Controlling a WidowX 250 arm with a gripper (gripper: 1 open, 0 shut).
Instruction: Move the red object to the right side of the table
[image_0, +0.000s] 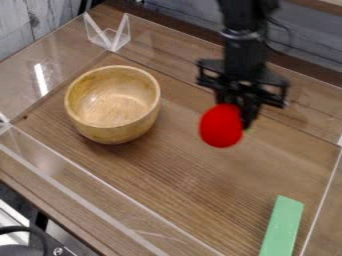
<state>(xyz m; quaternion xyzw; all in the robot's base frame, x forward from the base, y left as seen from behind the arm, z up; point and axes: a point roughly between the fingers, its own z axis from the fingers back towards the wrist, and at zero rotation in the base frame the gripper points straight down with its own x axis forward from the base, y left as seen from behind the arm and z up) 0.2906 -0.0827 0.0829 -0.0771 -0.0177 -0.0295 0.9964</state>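
Note:
The red object (222, 127), a small round bright red ball, hangs just above the table (160, 170), right of centre. My gripper (238, 108) reaches down from the top of the view and is shut on the ball's upper right side. The black fingers (249, 103) cover part of the ball's top. The ball is well clear of the wooden bowl (114, 102) to its left.
The wooden bowl stands empty at the left. A flat light green block (282, 228) lies near the front right corner. Low clear acrylic walls (104, 33) edge the tabletop on all sides.

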